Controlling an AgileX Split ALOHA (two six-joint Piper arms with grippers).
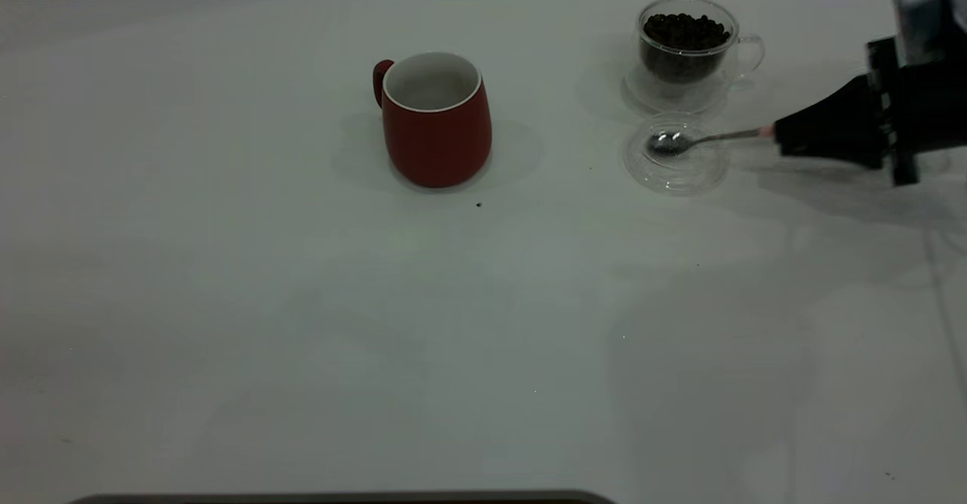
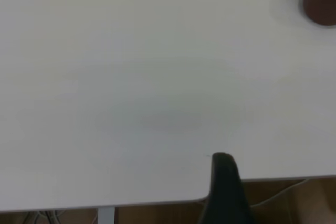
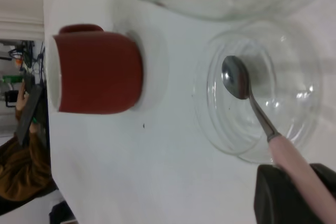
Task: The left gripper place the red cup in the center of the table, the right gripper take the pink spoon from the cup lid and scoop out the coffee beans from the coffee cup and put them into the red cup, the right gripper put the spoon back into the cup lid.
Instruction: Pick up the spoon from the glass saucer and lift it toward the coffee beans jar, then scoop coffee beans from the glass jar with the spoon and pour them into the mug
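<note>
You've got the red cup (image 1: pixel 437 120) upright near the table (image 1: pixel 227 300) center, handle pointing toward the exterior view's left, inside white and looking bare from what shows. Nothing's touching it.

Over on the right side, the glass coffee cup (image 1: pixel 689 49) sits toward the far edge, filled w/ dark coffee beans (image 1: pixel 686 31), handle out to the view's right. Just in front of it, nearly touching, lies the clear cup lid (image 1: pixel 677 155), flat on the table.

Your right gripper (image 1: pixel 782 135) is low over the table at the right edge, fingers clamped on the pink handle of the spoon (image 1: pixel 706 140). The spoon runs roughly level from the gripper toward the lid, metal bowl over the lid's middle; can't tell if the bowl is resting on the lid or just above it. In the right wrist view, the spoon (image 3: pixel 252 106) bowl looks bare, no beans in it, and the pink handle disappears between the dark fingers (image 3: pixel 278 195).

1 small dark speck (image 1: pixel 479 205) lies on the table just in front of the red cup; too small to say what it is.

Left gripper (image 2: pixel 224 190): only 1 dark finger shows in its wrist cam, near the table edge, well apart from the red cup. Can't tell whether it's open or closed.
</note>
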